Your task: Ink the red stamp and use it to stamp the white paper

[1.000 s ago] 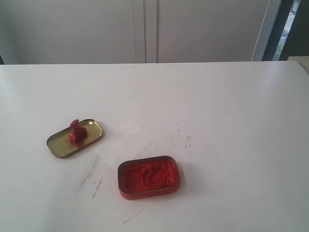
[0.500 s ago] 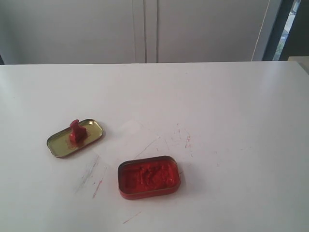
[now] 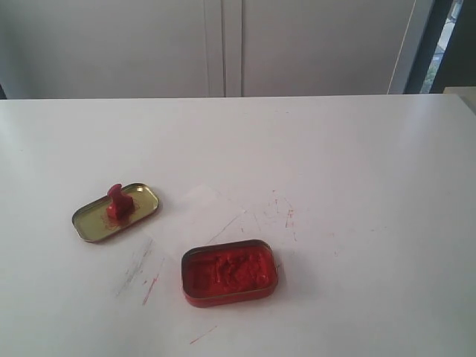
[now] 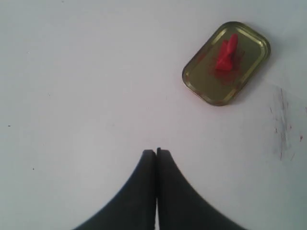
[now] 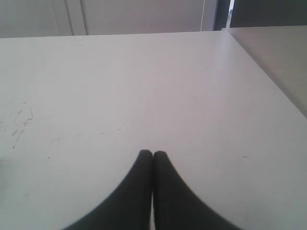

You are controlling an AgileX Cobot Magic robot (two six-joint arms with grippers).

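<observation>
**A:** What's on the bench, starting from the left edge?

**B:** A shallow gold tin lid point(image 3: 93, 223) lies open side up toward the left edge, about midway between the far and near edges. The red stamp point(image 3: 117, 202) stands in it, knob up, with red smears on the gold around its base. Just right of the lid is the white paper point(image 3: 199, 214), flat on the bench, its edges so faint I can barely trace them. I can't make out any print on it from here.

**A:** And the ink?

**B:** The ink tin point(image 3: 223, 300) sits close to the near edge, a bit left of the middle, just beside the paper's near corner. It's filled with lumpy red paste point(image 3: 227, 269). Right of the paper are some thin red scratch marks point(image 3: 287, 214) on the bench top.

**A:** The arms?

**B:** The left gripper point(image 4: 156, 152) hangs over bare bench with its fingers pressed together on nothing, and the lid and stamp are well apart from it. The right gripper point(image 5: 152, 153) is the same, fingers together and empty, over the clear right part of the bench.

**A:** Anything shifted in the last second?

**B:** No. The lid, stamp, paper and tin lie just where they did.

**A:** The count?

**B:** Two containers, one stamp, one sheet, two grippers.
</observation>
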